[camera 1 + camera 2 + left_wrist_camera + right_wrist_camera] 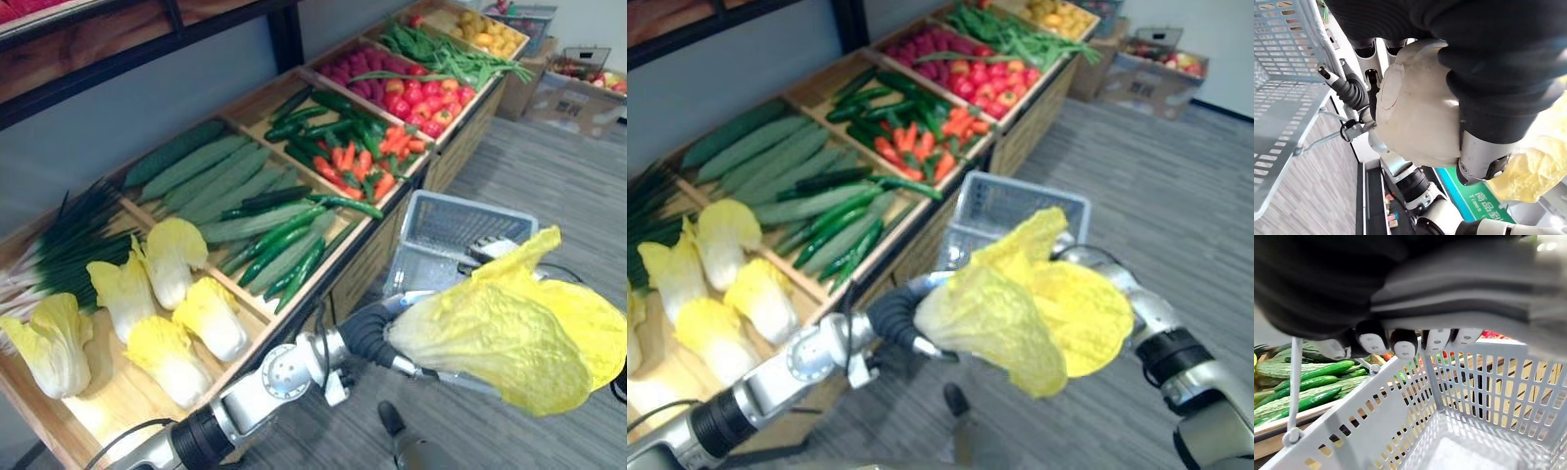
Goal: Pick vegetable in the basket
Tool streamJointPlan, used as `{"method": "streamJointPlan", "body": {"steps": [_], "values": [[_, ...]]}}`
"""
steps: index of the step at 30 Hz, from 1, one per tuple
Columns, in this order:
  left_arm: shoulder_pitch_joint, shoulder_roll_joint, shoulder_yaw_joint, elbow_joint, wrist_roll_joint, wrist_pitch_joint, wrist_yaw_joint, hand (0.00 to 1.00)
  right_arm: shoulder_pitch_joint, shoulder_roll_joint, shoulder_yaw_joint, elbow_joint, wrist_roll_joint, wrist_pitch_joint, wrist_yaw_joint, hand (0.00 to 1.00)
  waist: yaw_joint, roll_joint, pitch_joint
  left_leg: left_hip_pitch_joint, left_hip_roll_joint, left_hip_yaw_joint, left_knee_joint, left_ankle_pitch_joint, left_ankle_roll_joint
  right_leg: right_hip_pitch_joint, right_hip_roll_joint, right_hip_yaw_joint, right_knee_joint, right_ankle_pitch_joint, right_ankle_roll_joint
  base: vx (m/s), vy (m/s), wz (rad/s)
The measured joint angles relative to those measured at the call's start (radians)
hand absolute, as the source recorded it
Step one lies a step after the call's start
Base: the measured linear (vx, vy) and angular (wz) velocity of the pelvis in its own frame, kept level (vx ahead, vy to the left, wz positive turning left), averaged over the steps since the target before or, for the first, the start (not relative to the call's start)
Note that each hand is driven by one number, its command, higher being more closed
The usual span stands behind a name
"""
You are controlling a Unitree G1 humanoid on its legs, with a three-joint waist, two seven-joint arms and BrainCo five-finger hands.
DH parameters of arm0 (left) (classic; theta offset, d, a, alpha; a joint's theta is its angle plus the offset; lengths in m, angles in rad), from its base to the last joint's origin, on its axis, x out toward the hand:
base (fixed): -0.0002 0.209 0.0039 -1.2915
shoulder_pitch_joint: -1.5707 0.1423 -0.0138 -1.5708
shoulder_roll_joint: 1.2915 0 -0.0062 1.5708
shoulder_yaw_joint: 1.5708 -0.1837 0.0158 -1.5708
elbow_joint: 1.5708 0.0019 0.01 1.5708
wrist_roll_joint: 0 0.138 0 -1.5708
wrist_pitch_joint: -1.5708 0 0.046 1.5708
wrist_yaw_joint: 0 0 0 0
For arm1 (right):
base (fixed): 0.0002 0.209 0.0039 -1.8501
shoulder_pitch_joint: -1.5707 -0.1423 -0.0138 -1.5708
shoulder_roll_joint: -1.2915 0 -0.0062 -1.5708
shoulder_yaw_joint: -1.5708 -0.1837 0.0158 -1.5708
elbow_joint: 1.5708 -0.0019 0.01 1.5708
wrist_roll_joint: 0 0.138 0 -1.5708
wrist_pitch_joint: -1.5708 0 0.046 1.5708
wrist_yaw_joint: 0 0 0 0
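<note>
Wooden display stand (103, 397) – divided into open compartments running away along the wall.

- Nearest compartment: green onions (69, 245) at the back, pale yellow cabbages (167, 343) lying in front.
- Second: long pale cucumbers (211, 181), with darker, slimmer cucumbers (279, 245) at the front edge.
- Third: dark green vegetables (313, 122) beside orange carrots (353, 166).
- Fourth: dark red produce (358, 69) beside bright red tomatoes (421, 98).
- Farthest: green beans (441, 54) and yellow fruit (485, 29).

Past the stand's far end – a cardboard box (573, 98) on the grey striped floor (549, 186).

A yellow cabbage (1019, 313) hangs at centre, the left hand (896, 318) with its dark cover against the stem end at 9 o'clock. A grey basket (1004, 206) shows at the cabbage's 12 o'clock.
</note>
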Motion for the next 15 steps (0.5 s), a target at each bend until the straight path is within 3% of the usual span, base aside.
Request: {"method": "streamJointPlan", "body": {"steps": [15], "values": [[-0.002,0.080,-0.201,0.002,0.001,0.000,-0.067,1.00,-0.013,-0.003,-0.053,-0.029,0.117,0.001,0.016,1.00,-0.002,0.004,0.010,-0.005,0.020,-0.005,0.033,-0.013,0.000,0.002,-0.001,-0.017,0.012,0.000,0.000,0.01,0.042,0.03]]}}
